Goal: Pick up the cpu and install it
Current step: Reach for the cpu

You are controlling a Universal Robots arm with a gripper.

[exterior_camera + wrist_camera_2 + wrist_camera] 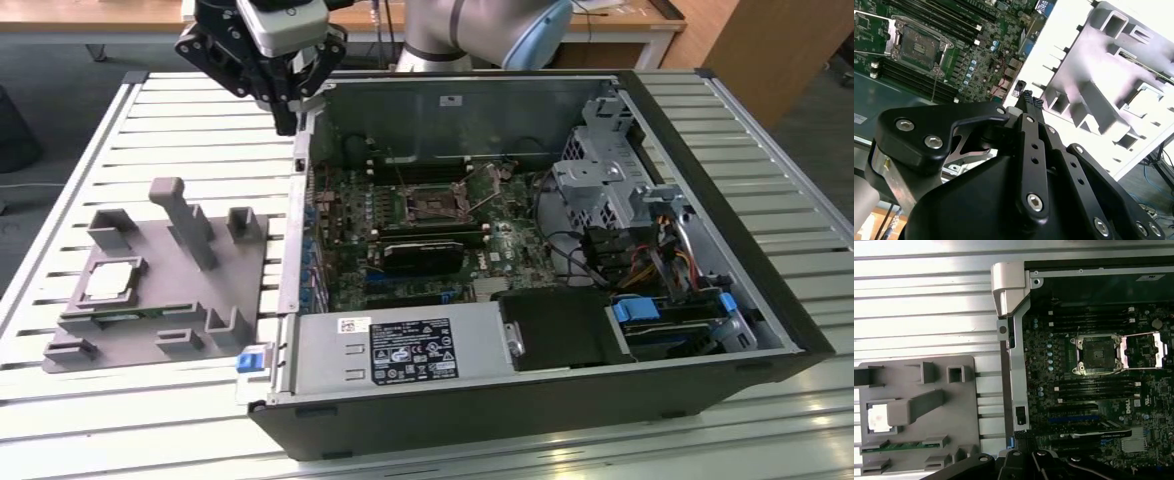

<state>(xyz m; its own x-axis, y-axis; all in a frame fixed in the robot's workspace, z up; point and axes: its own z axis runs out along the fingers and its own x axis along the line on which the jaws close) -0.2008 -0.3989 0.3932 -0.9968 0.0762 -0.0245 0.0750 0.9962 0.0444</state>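
Observation:
The cpu (114,280) is a small silvery square lying flat in a recess of the grey fixture (214,290) at the exterior view's left; the first wrist view shows the cpu (876,418) partly behind a fixture post. My gripper (284,122) hangs above the case's back left corner, well away from the cpu, with its fingers together and nothing between them. Its dark fingertips (1028,98) show in the second wrist view. On the motherboard the empty socket (434,207) stands with its latch frame swung open, and both wrist views show the socket (1097,354) (916,47).
The open computer case (534,410) lies on a slatted metal table (80,140). Inside are a grey power supply (400,350), a drive cage (601,180) and cables. A green memory stick (127,315) sits in the fixture beside upright posts (180,215).

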